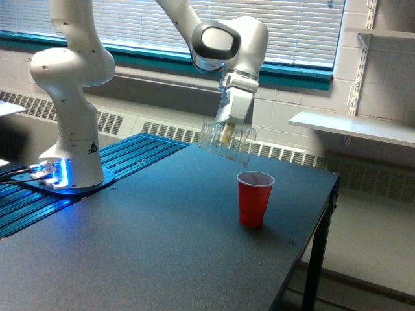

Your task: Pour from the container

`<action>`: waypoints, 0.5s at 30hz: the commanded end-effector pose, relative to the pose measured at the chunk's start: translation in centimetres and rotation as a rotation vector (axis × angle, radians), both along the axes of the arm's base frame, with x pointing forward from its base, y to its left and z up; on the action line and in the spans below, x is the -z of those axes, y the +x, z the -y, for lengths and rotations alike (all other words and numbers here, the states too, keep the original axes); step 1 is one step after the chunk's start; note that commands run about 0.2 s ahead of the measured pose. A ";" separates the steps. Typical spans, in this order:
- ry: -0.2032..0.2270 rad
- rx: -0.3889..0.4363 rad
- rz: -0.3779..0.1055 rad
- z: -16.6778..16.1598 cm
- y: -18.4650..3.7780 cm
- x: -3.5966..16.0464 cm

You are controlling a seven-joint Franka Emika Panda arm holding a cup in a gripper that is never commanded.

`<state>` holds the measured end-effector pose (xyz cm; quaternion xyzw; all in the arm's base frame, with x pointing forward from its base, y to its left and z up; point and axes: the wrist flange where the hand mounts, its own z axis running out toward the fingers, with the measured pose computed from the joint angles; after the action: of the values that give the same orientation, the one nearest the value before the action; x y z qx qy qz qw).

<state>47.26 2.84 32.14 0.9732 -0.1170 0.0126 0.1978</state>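
The end effector (pixel 227 135) is clenched on the clear plastic container (pixel 225 142), which lies tipped with its long axis near horizontal and its mouth angled down toward the red cup (pixel 254 198). That cup stands on the counter (pixel 162 246) below, toward the exterior view's right. The container looks empty; the cup's contents are hidden.

This looks like a robotics lab set up in a school-like room. A white robot arm (pixel 71 97) stands bolted at the left of a dark surface (pixel 162 246). Behind are painted block walls (pixel 382 78), a window with blinds (pixel 142 23), a long radiator (pixel 168 133) and a wall shelf (pixel 353 126) at the right.
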 end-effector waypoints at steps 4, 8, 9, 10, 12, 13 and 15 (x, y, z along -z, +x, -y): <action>-0.016 -0.042 -0.023 -1.2 0.1 0.3; -0.005 -0.049 -0.023 -1.5 0.1 0.3; -0.002 -0.051 -0.023 -1.6 0.1 0.3; 0.001 -0.052 -0.023 -1.6 0.1 0.3; 0.006 -0.053 -0.018 -1.7 0.1 0.2; 0.009 -0.054 -0.016 -1.7 0.1 0.2; 0.017 -0.052 -0.010 -1.8 0.2 0.1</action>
<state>47.17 4.12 31.69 0.9753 -0.0984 0.0062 0.1977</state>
